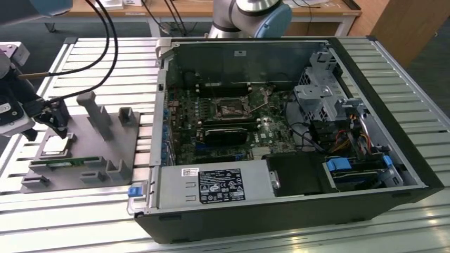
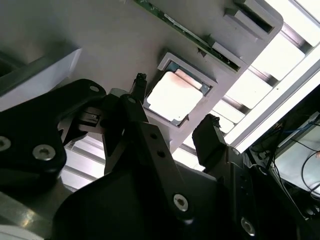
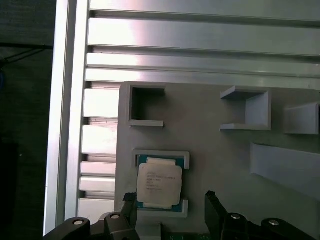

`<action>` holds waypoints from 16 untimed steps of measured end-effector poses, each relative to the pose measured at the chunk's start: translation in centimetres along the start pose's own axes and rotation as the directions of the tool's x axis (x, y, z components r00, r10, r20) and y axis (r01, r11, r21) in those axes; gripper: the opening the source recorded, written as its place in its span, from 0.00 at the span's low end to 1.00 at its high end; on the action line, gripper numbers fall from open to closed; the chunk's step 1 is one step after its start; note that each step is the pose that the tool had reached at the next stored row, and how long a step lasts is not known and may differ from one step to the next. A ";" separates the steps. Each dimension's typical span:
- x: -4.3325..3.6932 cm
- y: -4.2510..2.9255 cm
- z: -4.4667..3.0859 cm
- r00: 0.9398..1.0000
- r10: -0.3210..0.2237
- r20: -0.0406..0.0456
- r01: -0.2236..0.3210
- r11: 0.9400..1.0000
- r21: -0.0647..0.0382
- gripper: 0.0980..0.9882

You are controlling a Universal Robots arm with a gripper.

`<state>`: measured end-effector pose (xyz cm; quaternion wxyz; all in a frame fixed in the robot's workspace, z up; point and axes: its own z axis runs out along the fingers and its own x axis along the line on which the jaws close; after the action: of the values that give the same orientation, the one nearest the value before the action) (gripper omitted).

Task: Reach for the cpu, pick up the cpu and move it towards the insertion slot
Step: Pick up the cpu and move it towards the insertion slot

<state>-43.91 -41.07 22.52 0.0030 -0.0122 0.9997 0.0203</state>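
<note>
The robot arm (image 1: pixel 256 13) stood behind an open computer case (image 1: pixel 281 211). Its wrist end was at the exterior view's left edge, with black cables (image 1: pixel 105 47) running down to it. The hand (image 1: pixel 56 129) pointed downward over a grey holder block (image 1: pixel 137 145) that lay on the slatted metal tabletop (image 1: pixel 70 221), beside the case.

The cpu (image 1: pixel 58 146) lay flat in a shallow square recess of the holder block, silvery face up, directly beneath the hand. In the first wrist view the cpu (image 3: pixel 159 182) sat between the two black fingers (image 3: pixel 212 210) of the hand (image 3: pixel 169 196). One finger was on either side of it, and the gap between them was wider than the chip. The second wrist view showed the same: the hand (image 2: pixel 175 100) was spread wide around the cpu (image 2: pixel 172 96), gripping nothing, and its fingers (image 2: pixel 212 140) were near the chip's edges. Whether either fingertip touched the cpu or the holder could not be told.

A narrow green memory stick (image 1: pixel 67 162) rested in a groove of the holder just beside the cpu, on the side nearer the exterior camera. Several upright grey posts rose from the block on the side toward the case.

The insertion slot (image 1: pixel 231 109), a square socket with a shiny frame and dark centre, sat on the circuit board inside the case. It was well apart from the cpu and the hand, toward the exterior view's right.
</note>
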 end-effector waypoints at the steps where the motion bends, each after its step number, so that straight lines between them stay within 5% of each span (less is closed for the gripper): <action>1: -0.02 0.01 0.14 1.000 -0.001 0.000 0.001 1.000 0.000 0.62; 13: 0.31 0.01 1.75 1.000 -0.002 0.001 0.002 1.000 0.000 0.62; 16: 0.86 0.01 2.07 1.000 -0.002 0.001 0.002 1.000 0.000 0.70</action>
<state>-44.75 -40.99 20.44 0.0037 -0.0130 0.9997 0.0203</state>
